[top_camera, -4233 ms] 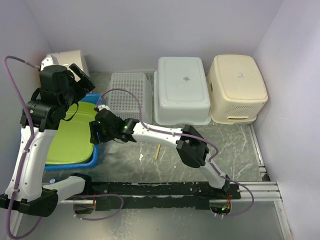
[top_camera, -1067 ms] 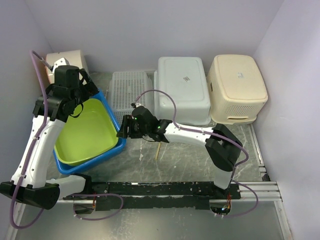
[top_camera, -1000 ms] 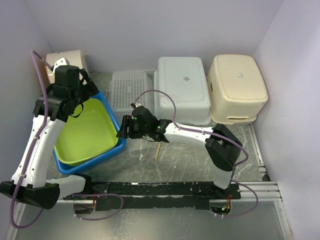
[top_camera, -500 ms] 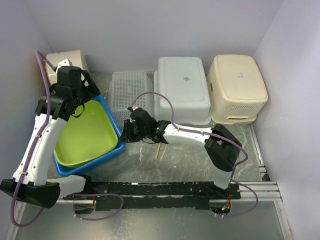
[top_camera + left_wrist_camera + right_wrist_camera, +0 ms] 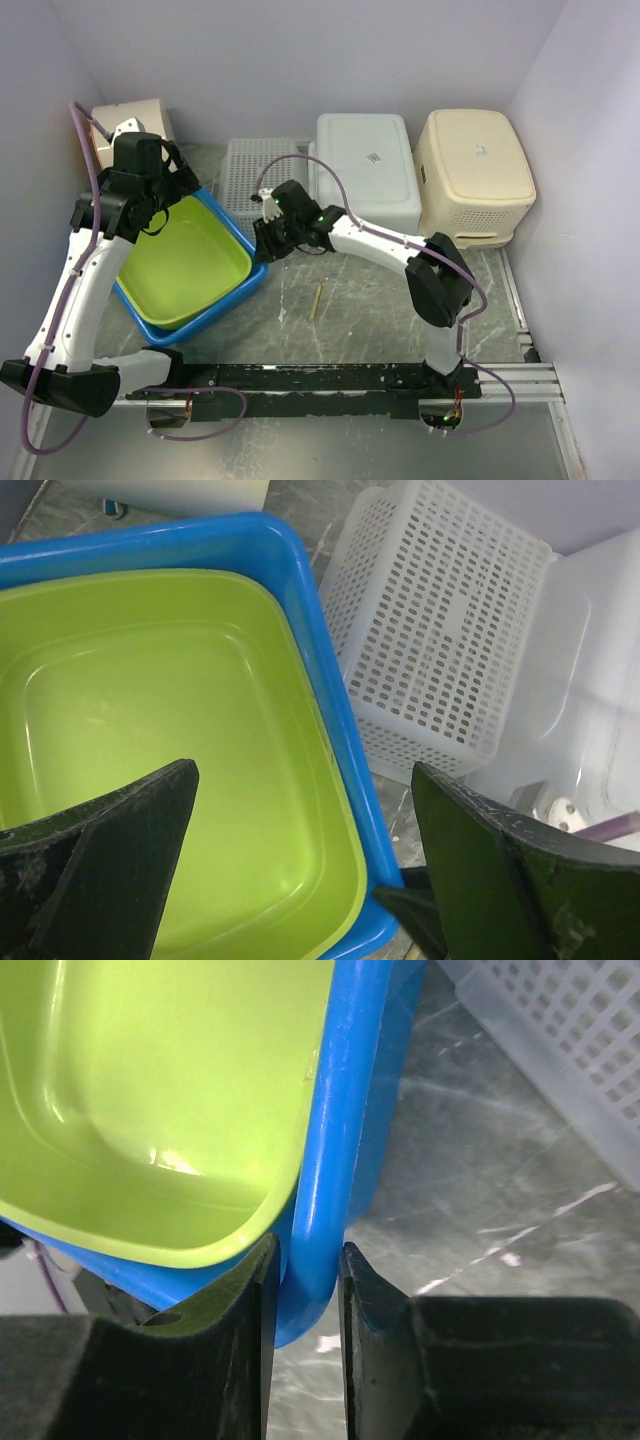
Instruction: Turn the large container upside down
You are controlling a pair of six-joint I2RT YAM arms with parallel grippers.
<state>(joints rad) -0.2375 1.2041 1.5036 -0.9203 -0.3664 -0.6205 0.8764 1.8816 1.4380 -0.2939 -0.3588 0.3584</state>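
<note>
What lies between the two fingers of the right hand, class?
The rim of the blue plastic tub, clamped by the right hand. A lime-green plastic tub is nested inside the blue one. The right wrist view shows this best.

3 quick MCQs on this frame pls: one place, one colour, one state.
1. The green tub sits: A on the mesh basket; B inside the blue tub; C on the cream bin.
2. The rim in the right gripper is: A white; B cream; C blue.
3. The left gripper is: A open, empty; B shut on the green tub; C shut on the stick.
Key: B, nested within its walls; C, jaws pinch the blue rim; A, jaws spread wide above the tubs.
</note>
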